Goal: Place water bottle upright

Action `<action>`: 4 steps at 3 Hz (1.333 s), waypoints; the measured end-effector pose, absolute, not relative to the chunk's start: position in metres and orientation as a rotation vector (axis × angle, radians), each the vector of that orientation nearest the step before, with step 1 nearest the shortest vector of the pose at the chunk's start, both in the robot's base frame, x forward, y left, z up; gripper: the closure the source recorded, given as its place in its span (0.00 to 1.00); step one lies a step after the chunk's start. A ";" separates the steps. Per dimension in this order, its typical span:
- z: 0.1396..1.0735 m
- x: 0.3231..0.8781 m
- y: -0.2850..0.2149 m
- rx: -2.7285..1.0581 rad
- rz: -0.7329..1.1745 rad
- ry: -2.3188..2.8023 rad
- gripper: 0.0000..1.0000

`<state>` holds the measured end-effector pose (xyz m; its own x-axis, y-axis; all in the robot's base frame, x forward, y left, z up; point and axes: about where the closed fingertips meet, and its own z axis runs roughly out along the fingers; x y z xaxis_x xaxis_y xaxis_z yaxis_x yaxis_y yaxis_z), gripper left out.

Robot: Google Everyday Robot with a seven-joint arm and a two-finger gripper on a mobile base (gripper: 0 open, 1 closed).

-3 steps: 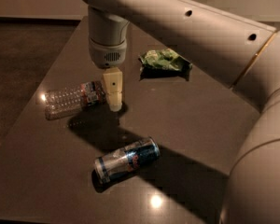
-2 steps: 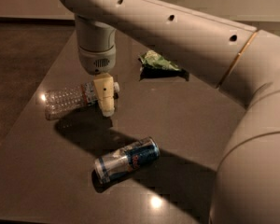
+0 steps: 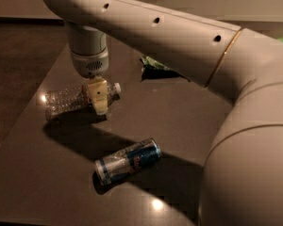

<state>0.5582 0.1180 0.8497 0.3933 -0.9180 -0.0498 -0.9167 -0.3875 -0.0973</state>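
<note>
While the claw (image 3: 98,96) is being held at the water bottle (image 3: 61,101) lying on the surface (image 3: 188,126), its grip cannot be told; the round bottle could perhaps be knocked rolling.

A blue-and-silver drink can (image 3: 128,160) lies on its side on the dark tabletop (image 3: 179,119); a green packet (image 3: 154,68) lies farther back, partly hidden.

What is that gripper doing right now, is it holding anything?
Gripper: low over the water bottle, which lies on its side, near its cap end. Whether it is open or closed on the bottle cannot be told.
</note>
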 end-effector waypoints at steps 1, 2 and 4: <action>0.859 0.560 0.117 -2.530 -0.058 1.651 0.49; 0.872 0.568 0.107 -2.532 -0.106 1.620 0.73; 0.917 0.614 0.051 -2.485 -0.352 1.394 1.00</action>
